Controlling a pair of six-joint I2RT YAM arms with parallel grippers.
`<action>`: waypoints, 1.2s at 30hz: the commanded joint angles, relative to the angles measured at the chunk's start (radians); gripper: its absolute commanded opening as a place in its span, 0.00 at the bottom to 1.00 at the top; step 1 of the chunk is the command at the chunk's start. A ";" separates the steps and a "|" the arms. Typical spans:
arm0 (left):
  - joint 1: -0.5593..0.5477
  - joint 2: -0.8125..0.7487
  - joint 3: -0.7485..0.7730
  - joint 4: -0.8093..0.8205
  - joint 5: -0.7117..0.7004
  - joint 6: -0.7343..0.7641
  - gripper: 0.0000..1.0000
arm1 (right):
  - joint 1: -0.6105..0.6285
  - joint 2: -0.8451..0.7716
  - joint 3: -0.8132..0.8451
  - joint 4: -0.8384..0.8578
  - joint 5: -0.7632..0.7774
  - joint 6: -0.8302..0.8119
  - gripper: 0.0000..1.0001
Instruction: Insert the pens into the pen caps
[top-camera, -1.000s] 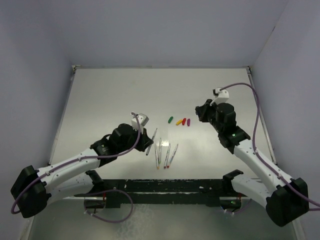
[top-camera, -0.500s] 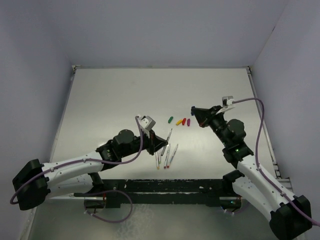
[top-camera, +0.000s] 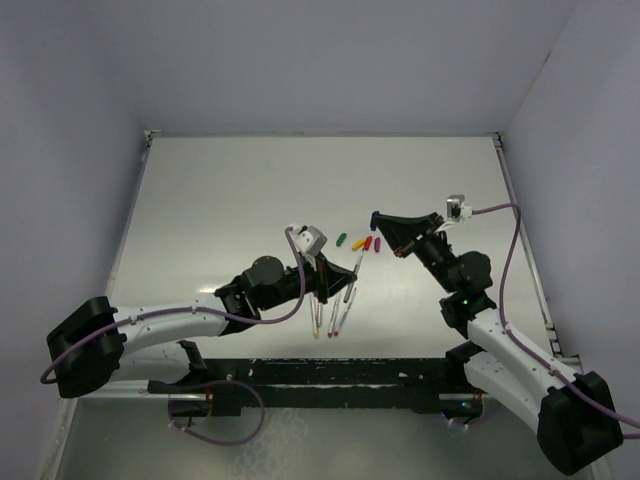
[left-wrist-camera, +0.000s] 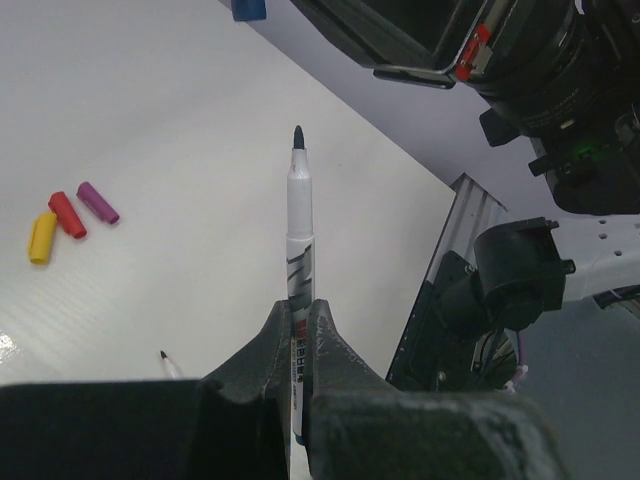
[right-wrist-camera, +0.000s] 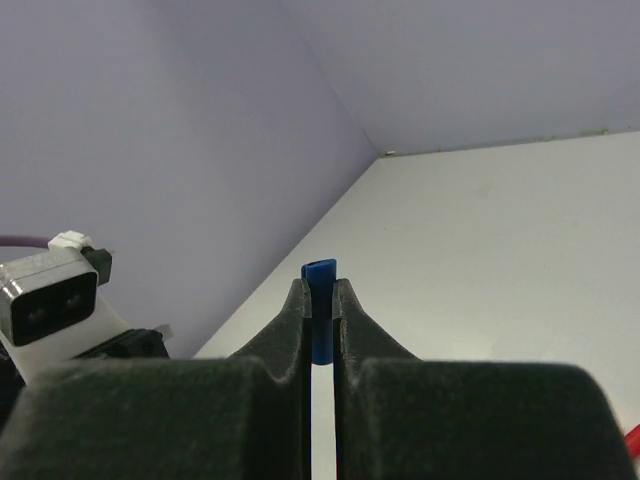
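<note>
The left gripper (top-camera: 352, 272) is pressed almost together, pinching one pen (left-wrist-camera: 298, 225) around the middle of its barrel. In the left wrist view its fingers (left-wrist-camera: 325, 345) touch the barrel on both sides, and the dark uncapped tip stands clear beyond them. The right gripper (top-camera: 381, 217) is likewise nearly closed, squeezing the blue cap (right-wrist-camera: 320, 300) between its fingertips (right-wrist-camera: 296, 315), with the cap's end just proud of them.

In the top view both held things are off the surface (top-camera: 220, 200). The blue cap sits at 12 o'clock of the purple cap (top-camera: 377, 243). The held pen sits at 6 o'clock of the yellow cap (top-camera: 358, 244), near the blue cap but apart from it. The green cap (top-camera: 341, 239) and red cap (top-camera: 368, 242) lie with the yellow and purple ones in a short row, green at the 9 o'clock end. The other pens (top-camera: 336, 312) lie at 6 o'clock of that row, partly hidden by the left gripper.

A second ago the left gripper was low at the 9 o'clock side of the pen cluster. It has since swung toward 3 o'clock with the pen raised. The right gripper then pointed downward at 3 o'clock of the caps; now it is tipped level, fingertips toward 9 o'clock, above the row. The four caps on the surface have not shifted.
</note>
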 joint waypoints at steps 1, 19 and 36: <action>-0.002 0.030 0.062 0.087 -0.025 0.024 0.00 | 0.006 0.000 -0.008 0.097 -0.070 0.021 0.00; -0.003 0.075 0.094 0.125 -0.066 0.033 0.00 | 0.008 0.062 -0.057 0.285 -0.111 0.104 0.00; -0.003 0.097 0.102 0.140 -0.088 0.027 0.00 | 0.017 0.080 -0.079 0.340 -0.102 0.129 0.00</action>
